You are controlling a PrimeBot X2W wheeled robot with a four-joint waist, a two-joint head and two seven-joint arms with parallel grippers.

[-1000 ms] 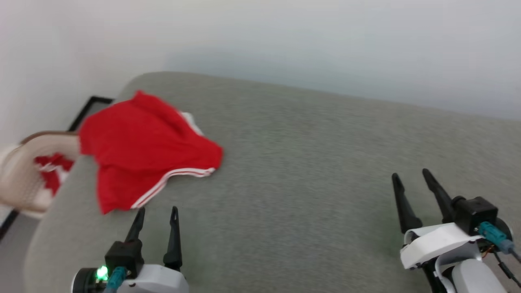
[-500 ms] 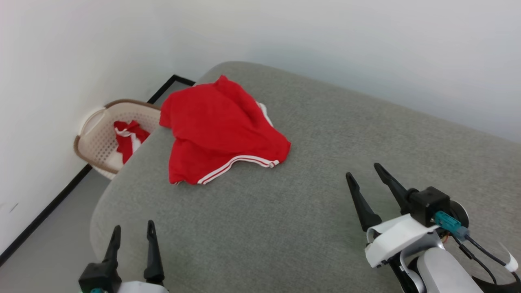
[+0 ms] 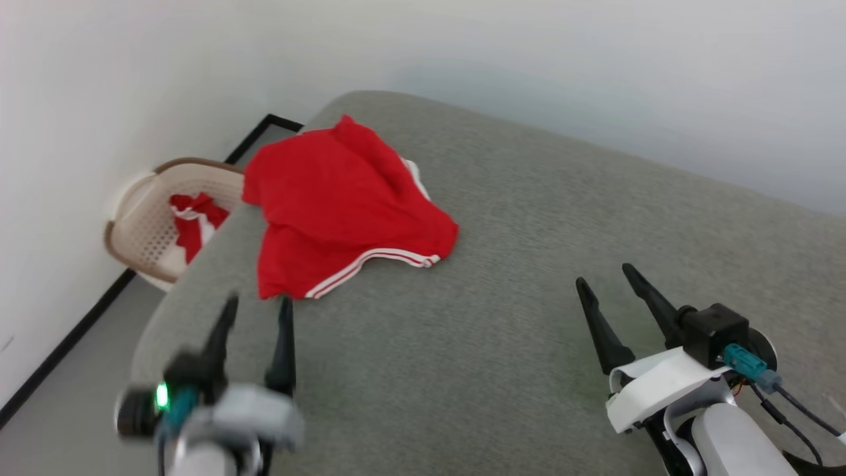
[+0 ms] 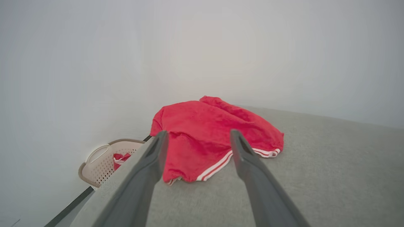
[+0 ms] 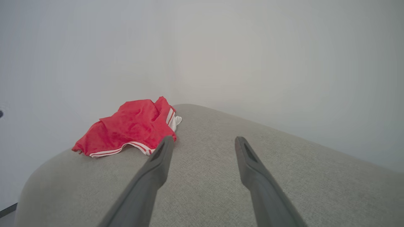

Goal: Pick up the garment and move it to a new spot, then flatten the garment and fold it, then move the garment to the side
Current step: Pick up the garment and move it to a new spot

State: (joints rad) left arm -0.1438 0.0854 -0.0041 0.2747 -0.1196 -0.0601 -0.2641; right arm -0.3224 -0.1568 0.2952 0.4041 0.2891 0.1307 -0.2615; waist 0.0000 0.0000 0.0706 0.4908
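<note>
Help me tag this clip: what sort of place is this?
Probably a home-like room set up for laundry folding: a crumpled red garment on a grey upholstered surface, and a beige laundry basket by the white wall.

Red garment (image 3: pixel 330 198) with white-striped trim, grey couch (image 3: pixel 529 264), cream basket (image 3: pixel 149 218), white wall (image 3: pixel 529 66)

Head camera looks down over the grey surface (image 3: pixel 502 277), wrist cameras low, all sharing the garment (image 3: pixel 344 205)
</note>
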